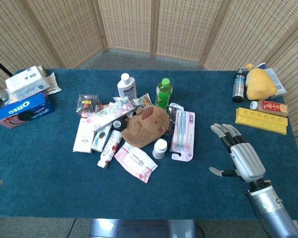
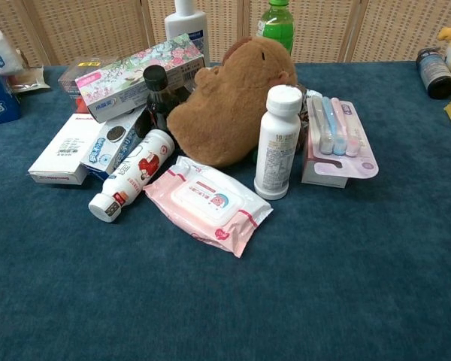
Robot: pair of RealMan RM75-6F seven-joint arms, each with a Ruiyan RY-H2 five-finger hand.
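The right hand (image 1: 240, 157) hovers over the tabletop (image 1: 49, 173), fingers spread and holding nothing. Nearest to it is the toothbrush pack (image 1: 183, 133), lying to the hand's left at the heap's near edge, long axis running away from the robot. Only a fingertip of the left hand is in sight.

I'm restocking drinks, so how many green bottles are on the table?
1. The green bottle stands upright behind the brown plush toy, beside the white bottle. Others could be hidden in the pile.
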